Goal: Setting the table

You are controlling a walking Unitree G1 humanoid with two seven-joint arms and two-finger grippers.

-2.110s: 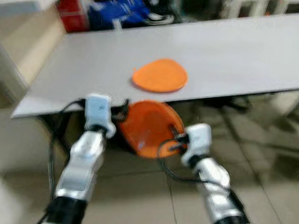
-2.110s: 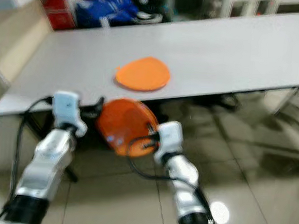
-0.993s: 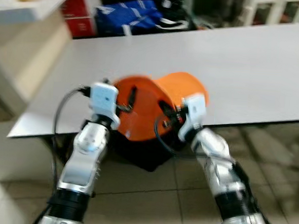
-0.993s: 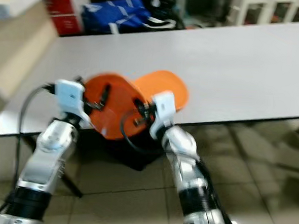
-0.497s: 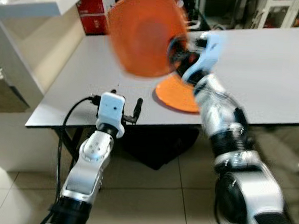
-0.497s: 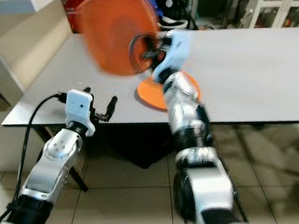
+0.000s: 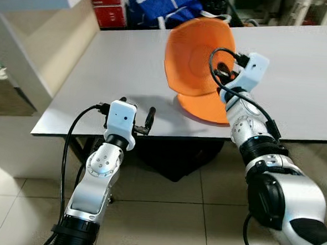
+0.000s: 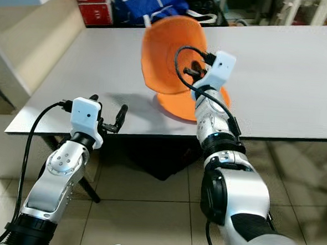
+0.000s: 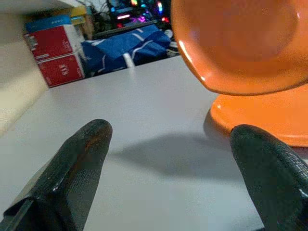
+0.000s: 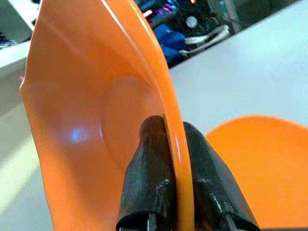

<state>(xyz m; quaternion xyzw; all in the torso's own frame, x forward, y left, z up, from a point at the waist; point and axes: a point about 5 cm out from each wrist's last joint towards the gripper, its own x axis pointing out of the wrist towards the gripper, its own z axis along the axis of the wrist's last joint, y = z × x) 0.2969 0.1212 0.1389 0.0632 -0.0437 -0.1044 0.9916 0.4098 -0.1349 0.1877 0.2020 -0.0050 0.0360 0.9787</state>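
Your right hand pinches the rim of the orange bowl, holding it on edge above the orange plate on the tabletop, likely for lowering onto it. Your left hand waits spread and empty at the near edge.

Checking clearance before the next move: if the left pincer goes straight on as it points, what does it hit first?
Nothing close. The left pincer, open, points low across bare table. The held bowl and the plate lie off to one side of that line. Depth is unclear, so the margin is uncertain.
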